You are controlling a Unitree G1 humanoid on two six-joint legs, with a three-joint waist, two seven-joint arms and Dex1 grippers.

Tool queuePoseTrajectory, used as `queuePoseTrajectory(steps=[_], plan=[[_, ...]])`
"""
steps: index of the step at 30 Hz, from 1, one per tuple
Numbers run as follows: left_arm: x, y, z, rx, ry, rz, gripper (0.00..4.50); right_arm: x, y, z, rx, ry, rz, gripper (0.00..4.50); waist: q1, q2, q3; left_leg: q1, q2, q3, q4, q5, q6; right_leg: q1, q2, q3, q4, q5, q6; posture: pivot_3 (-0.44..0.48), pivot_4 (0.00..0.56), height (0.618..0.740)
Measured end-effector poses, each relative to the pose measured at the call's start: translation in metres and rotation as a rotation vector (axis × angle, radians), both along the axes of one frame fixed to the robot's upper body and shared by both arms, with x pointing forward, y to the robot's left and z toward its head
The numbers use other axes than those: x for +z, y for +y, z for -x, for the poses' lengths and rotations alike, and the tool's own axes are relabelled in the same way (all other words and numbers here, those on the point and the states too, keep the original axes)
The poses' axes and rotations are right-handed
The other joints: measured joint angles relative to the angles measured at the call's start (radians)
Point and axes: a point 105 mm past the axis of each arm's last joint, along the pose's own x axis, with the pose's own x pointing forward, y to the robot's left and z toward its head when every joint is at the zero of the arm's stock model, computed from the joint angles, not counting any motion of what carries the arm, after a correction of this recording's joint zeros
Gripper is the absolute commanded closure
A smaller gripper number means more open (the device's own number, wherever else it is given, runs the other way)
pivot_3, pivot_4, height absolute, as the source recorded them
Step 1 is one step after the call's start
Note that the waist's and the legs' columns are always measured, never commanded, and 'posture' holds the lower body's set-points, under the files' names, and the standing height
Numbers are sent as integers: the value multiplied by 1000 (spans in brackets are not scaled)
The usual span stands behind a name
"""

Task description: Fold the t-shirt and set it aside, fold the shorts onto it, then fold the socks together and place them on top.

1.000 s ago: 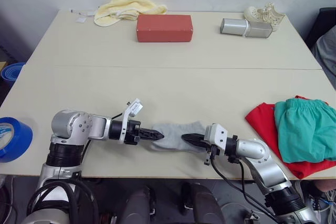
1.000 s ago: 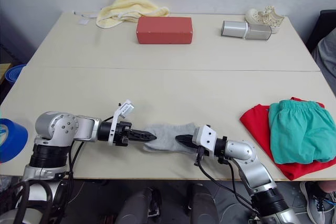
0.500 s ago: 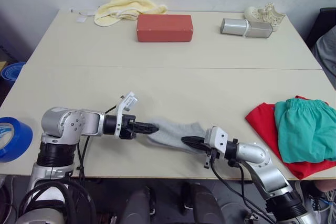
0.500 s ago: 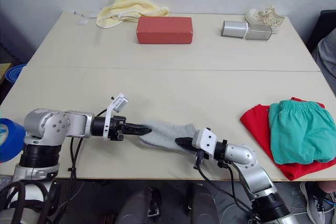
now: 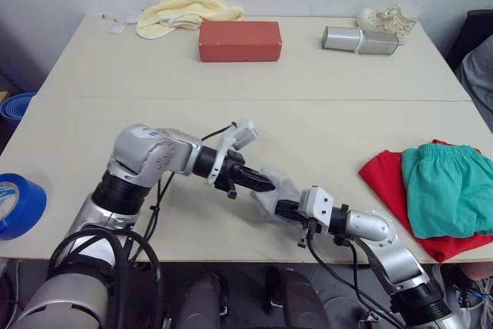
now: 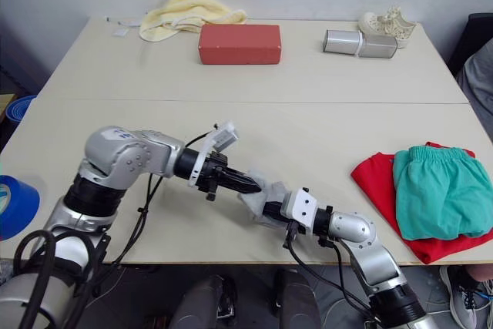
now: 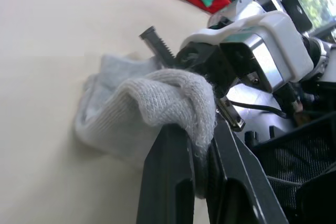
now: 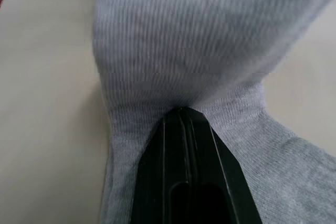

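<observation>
Grey knit bunched low in the middle of the frame: the socks (image 5: 271, 193) lay crumpled near the front edge of the table (image 5: 254, 121), caught between both arms. The left gripper (image 5: 264, 183) reached in from the left, its fingers closed narrow on a fold of the fabric, which draped over their tips in the left wrist view. The right gripper (image 5: 283, 207) came from the lower right, and its fingers (image 8: 184, 182) were pressed together on the cloth, pinching the other end. The two grippers sat just beside each other, with the socks touching both.

At the right edge of the frame the t-shirt (image 5: 385, 179) lay folded flat, and the shorts (image 5: 447, 188) rested on top of it, well apart from the socks.

Along the top of the frame stood a red box (image 5: 239, 40), with a yellow towel (image 5: 183, 10) to its upper left and a silver cylinder (image 5: 360, 39) toward the upper right. A roll of blue tape (image 5: 19, 204) sat at the lower left edge.
</observation>
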Motion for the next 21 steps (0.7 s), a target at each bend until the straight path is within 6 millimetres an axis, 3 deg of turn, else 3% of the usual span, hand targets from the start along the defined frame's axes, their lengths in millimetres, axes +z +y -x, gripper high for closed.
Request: queuePoseTrajectory(steps=[4, 15, 18, 21], plan=[[-6, -12, 2, -47, 3, 17, 4485, 2, -7, 5, -28, -1, 20, 4500, 2, 0, 0, -1, 0, 0, 0, 1, 1, 0, 0, 0, 0, 0, 0, 0, 150, 740], [-5, -30, 0, -150, -131, 114, 1070, 1, -25, 18, -120, 30, 22, 4500, 5, 0, 0, -1, 0, -1, 1, 1, 2, 0, 0, 0, 0, 0, 0, 0, 150, 740], [-7, -28, 0, -189, -188, 149, 61, 5, -43, 29, -174, 41, 44, 4500, 7, 0, 0, -1, 0, -1, 0, 1, 2, 0, 0, -1, -1, 0, 0, 0, 150, 740], [-11, -27, 1, -221, -202, 172, 25, 10, -61, 35, -238, 46, 54, 4500, 13, 0, 0, -1, 0, -1, 1, 1, 2, 0, 0, -1, -1, 0, 0, 0, 150, 740]])
